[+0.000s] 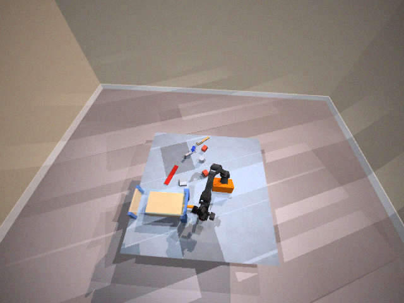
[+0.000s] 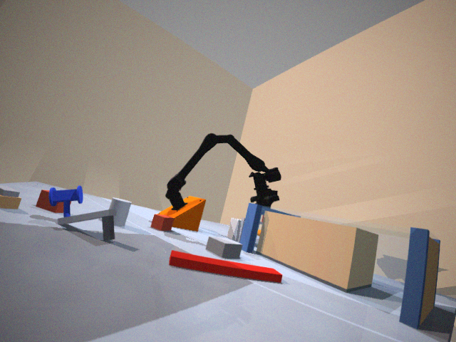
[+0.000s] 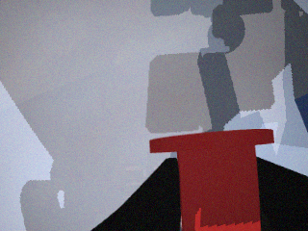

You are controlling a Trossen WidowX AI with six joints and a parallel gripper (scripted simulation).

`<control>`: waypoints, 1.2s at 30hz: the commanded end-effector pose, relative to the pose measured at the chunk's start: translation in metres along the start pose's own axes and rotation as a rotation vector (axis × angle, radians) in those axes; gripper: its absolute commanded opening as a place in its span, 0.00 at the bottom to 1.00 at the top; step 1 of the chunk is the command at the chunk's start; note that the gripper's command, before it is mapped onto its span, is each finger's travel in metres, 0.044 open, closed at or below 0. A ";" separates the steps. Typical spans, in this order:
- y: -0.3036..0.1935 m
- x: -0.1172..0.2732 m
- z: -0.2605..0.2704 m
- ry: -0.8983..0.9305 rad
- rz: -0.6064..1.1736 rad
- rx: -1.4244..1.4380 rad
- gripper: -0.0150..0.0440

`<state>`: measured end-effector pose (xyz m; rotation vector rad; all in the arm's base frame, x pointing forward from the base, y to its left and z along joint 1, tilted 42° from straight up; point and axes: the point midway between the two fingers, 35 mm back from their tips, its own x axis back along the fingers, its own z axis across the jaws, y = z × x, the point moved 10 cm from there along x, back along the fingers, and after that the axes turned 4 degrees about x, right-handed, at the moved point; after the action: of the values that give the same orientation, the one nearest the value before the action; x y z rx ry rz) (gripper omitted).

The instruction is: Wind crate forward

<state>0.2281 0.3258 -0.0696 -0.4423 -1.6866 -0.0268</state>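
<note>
The tan crate (image 1: 165, 203) (image 2: 309, 248) sits flat inside the clear-panelled cubby, its front close to the blue frame (image 1: 186, 196) (image 2: 250, 228) at the mouth. I cannot tell whether they touch. An orange strap (image 1: 190, 206) runs from the mouth toward the winch. The pale winch (image 2: 234, 228) shows partly beside the frame in the exterior view; the arm hides it in the top view. My gripper (image 1: 202, 219) (image 3: 206, 166) is shut on the red knob (image 3: 218, 173) of the winch handle. The handle's crank and key are hidden, so its seating does not show.
A red bar (image 1: 171, 175) (image 2: 224, 266) and a grey block (image 1: 182, 182) (image 2: 224, 246) lie beside the cubby. A grey cranked tool (image 1: 188, 154) (image 2: 84, 216), a blue tool (image 1: 193, 148) (image 2: 66, 194), a pale cylinder (image 1: 201, 160) (image 2: 120, 211) and red blocks lie farther off.
</note>
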 end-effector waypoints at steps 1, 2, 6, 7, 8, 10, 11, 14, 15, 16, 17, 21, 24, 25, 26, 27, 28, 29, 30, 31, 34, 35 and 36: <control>-0.004 0.000 0.017 0.032 0.018 0.018 0.25; -0.004 0.000 0.019 0.032 0.018 0.018 0.25; -0.006 0.001 0.024 0.032 0.018 0.018 0.25; -0.007 0.002 0.026 0.032 0.018 0.018 0.25; -0.007 0.002 0.027 0.032 0.018 0.018 0.25; -0.008 0.003 0.030 0.033 0.018 0.018 0.25; -0.009 0.003 0.032 0.033 0.018 0.018 0.25; -0.010 0.004 0.036 0.033 0.018 0.018 0.25; -0.011 0.004 0.037 0.033 0.018 0.018 0.25; -0.011 0.005 0.038 0.034 0.018 0.018 0.25; -0.012 0.005 0.040 0.034 0.018 0.018 0.25; -0.015 0.007 0.045 0.034 0.018 0.018 0.25; -0.017 0.008 0.049 0.035 0.018 0.019 0.25; -0.018 0.009 0.050 0.035 0.018 0.019 0.25; -0.019 0.009 0.051 0.035 0.018 0.019 0.25; -0.020 0.009 0.053 0.035 0.018 0.019 0.25; -0.020 0.010 0.053 0.035 0.018 0.019 0.25; -0.021 0.010 0.055 0.035 0.019 0.019 0.25; -0.022 0.011 0.056 0.035 0.019 0.019 0.25; -0.023 0.011 0.057 0.035 0.019 0.019 0.25; -0.026 0.013 0.060 0.036 0.019 0.019 0.25; -0.027 0.013 0.062 0.036 0.019 0.019 0.25; -0.028 0.014 0.062 0.036 0.019 0.019 0.25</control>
<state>0.1683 0.3257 -0.0613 -0.4267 -1.6681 -0.0228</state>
